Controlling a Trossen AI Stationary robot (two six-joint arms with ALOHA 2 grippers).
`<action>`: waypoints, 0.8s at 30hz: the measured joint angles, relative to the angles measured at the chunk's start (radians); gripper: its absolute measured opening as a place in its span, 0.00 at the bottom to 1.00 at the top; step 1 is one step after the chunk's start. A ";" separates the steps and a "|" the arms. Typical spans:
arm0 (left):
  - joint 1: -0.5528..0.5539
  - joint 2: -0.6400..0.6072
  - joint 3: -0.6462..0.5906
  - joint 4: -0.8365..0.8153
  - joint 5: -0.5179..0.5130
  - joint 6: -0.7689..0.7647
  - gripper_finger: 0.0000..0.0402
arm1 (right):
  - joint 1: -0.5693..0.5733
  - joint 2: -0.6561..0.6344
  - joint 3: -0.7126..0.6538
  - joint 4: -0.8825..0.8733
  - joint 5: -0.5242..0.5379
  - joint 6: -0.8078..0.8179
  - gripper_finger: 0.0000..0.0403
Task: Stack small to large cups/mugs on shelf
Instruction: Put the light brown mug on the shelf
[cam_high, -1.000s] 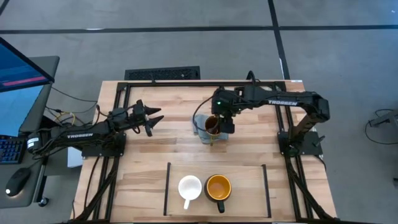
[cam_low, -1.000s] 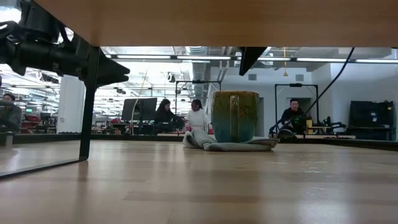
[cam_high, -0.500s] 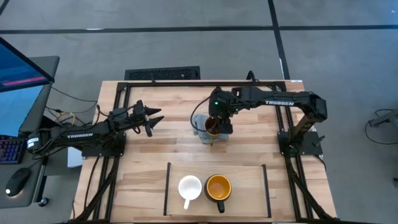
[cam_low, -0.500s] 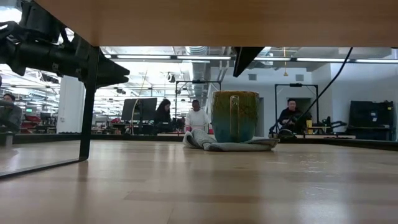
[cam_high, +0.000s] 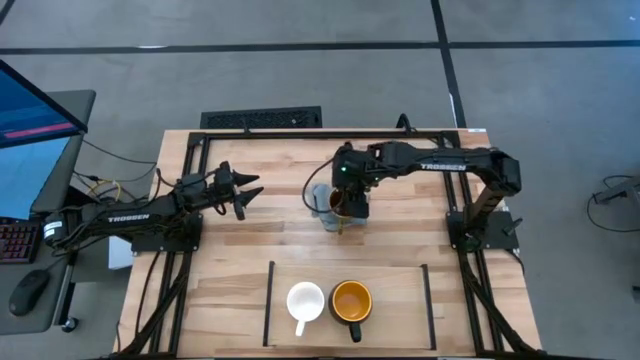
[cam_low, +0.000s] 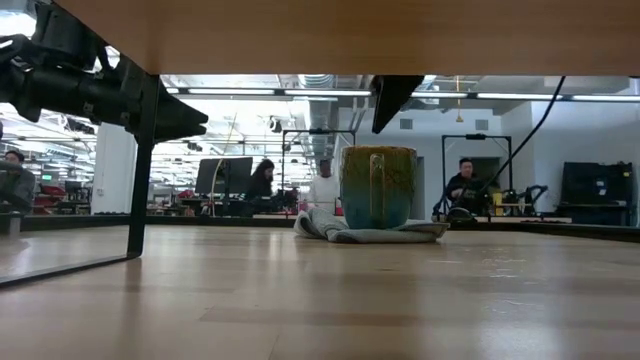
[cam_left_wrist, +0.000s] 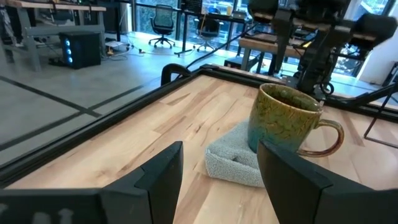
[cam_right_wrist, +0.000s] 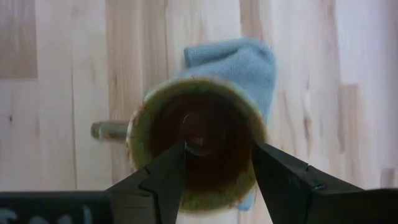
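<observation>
The brownish-gold mug (cam_low: 378, 187) stands upright on the grey cloth (cam_low: 390, 235) at the table's middle; it also shows in the left wrist view (cam_left_wrist: 283, 121) and, from above, in the right wrist view (cam_right_wrist: 199, 134). My right gripper (cam_right_wrist: 217, 149) is open and hangs just above the mug's mouth, fingers pointing down, clear of the rim (cam_low: 378, 150). The small white mug (cam_high: 305, 302) and the dark mug with orange inside (cam_high: 351, 300) stand side by side on the shelf (cam_high: 395, 290). My left gripper (cam_high: 245, 192) is open and empty, left of the cloth.
Two thin black bars (cam_high: 270, 290) (cam_high: 427, 290) bound the shelf at the near edge; bare wood lies right of the dark mug. The mug's handle (cam_right_wrist: 106, 129) points toward the near edge. A black frame (cam_high: 300, 133) runs along the far edge. People sit in the room beyond the table.
My right gripper has gone a little toward the table's left edge and slightly down, coming over the brownish-gold mug's mouth. The mug and the cloth have stayed where they were.
</observation>
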 joint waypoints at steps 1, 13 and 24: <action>0.000 0.000 0.000 0.001 0.000 0.000 0.49 | -0.001 0.008 0.000 0.002 0.000 -0.008 0.52; 0.000 0.000 0.000 0.001 -0.020 0.018 0.49 | -0.002 0.074 0.002 0.011 0.002 -0.060 0.49; 0.000 0.000 0.000 0.002 -0.026 0.043 0.49 | -0.003 0.074 0.003 0.010 0.004 -0.085 0.36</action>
